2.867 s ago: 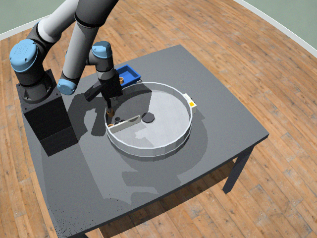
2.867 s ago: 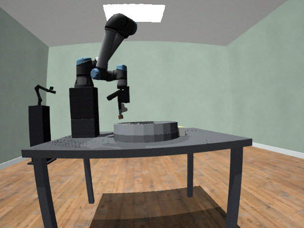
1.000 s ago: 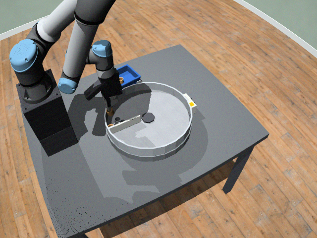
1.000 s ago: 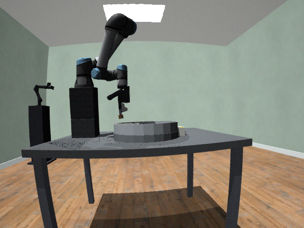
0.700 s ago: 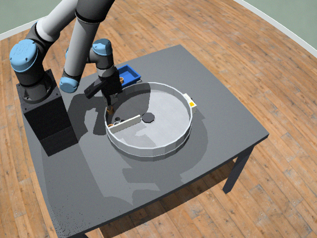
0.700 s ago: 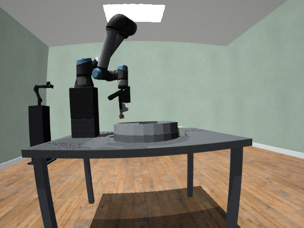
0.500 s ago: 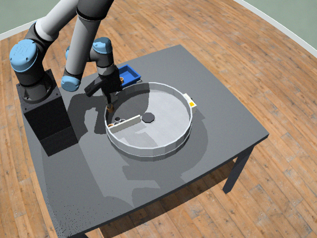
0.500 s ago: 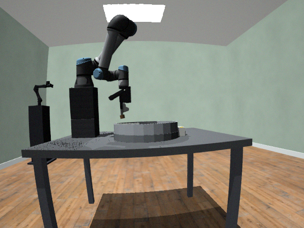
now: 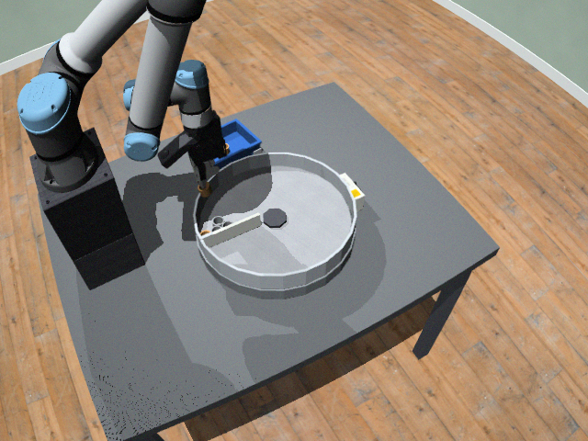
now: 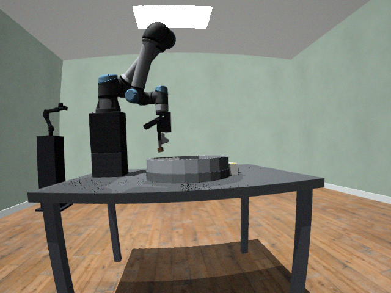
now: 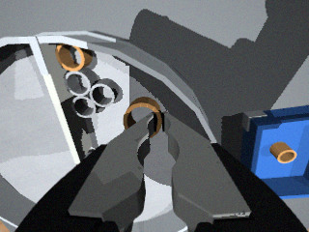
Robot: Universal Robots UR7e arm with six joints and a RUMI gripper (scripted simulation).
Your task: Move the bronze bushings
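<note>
Going left to right in my wrist view, a white divider (image 9: 234, 230) (image 11: 62, 108) crosses the turntable (image 9: 283, 272) (image 10: 187, 165) (image 11: 29, 111). Beside it I see one bronze bushing (image 9: 204, 232) (image 11: 88, 58) near the rim, then three steel bushings (image 9: 218, 218) (image 11: 102, 83) clustered together. My pincer (image 9: 204, 184) (image 10: 160, 146) (image 11: 159, 113), nearly closed, grips another bronze bushing (image 9: 204, 190) (image 10: 160, 149) (image 11: 128, 116) by its wall, above the turntable. Rightmost, the blue crate (image 9: 244, 148) (image 11: 259, 145) contains one bronze sleeve (image 9: 227, 148) (image 11: 279, 150).
</note>
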